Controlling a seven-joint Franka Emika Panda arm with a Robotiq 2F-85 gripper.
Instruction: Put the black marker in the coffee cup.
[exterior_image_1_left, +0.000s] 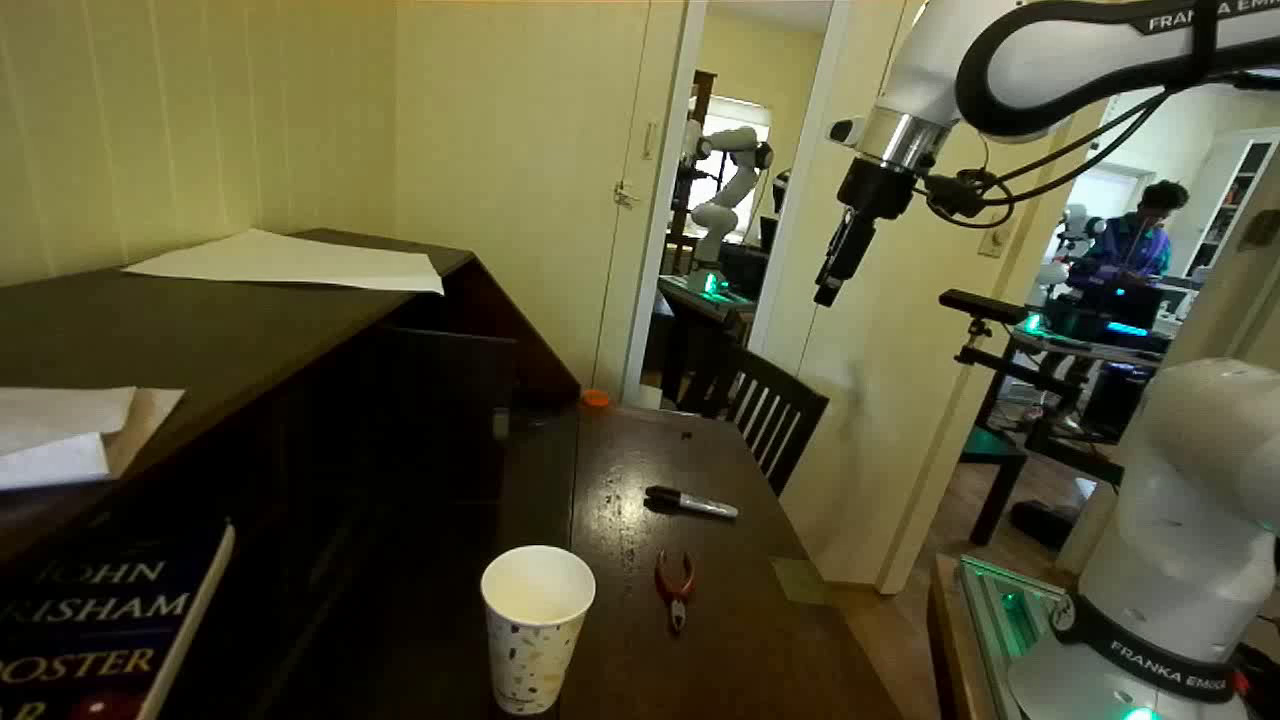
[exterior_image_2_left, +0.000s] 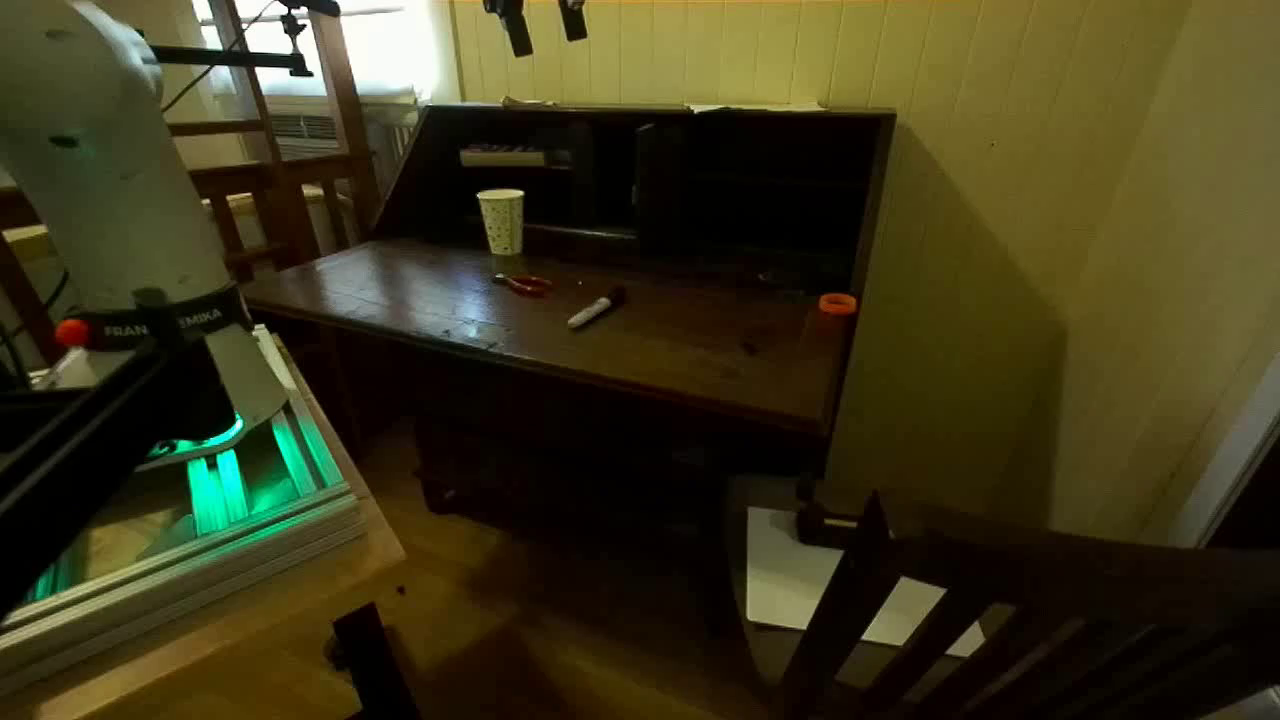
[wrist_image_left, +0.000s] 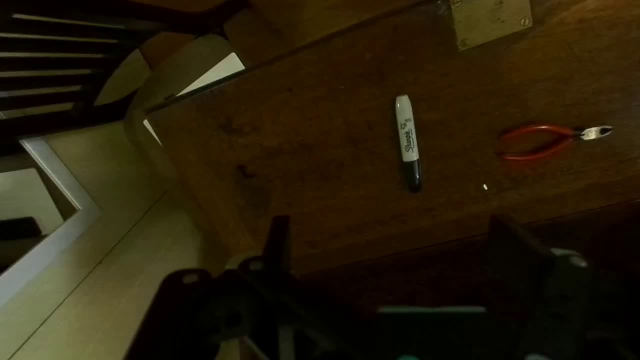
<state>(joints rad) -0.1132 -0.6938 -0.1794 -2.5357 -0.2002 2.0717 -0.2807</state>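
Observation:
The black marker, with a pale grey barrel and black cap, lies on the dark wooden desk. It shows in both exterior views (exterior_image_1_left: 692, 502) (exterior_image_2_left: 596, 308) and in the wrist view (wrist_image_left: 408, 140). The coffee cup, white paper with small speckles, stands upright on the desk in both exterior views (exterior_image_1_left: 538, 640) (exterior_image_2_left: 501, 222); it is out of the wrist view. My gripper is high above the desk in both exterior views (exterior_image_1_left: 828, 290) (exterior_image_2_left: 547, 38). In the wrist view its fingers (wrist_image_left: 390, 222) stand wide apart with nothing between them. The marker is apart from the gripper.
Red-handled pliers (exterior_image_1_left: 676, 590) lie between marker and cup, also in the wrist view (wrist_image_left: 550, 140). An orange ring (exterior_image_2_left: 837, 303) sits at the desk's far side. The desk's shelf part (exterior_image_2_left: 760, 190) rises behind. A chair (exterior_image_1_left: 770, 405) stands by the desk edge.

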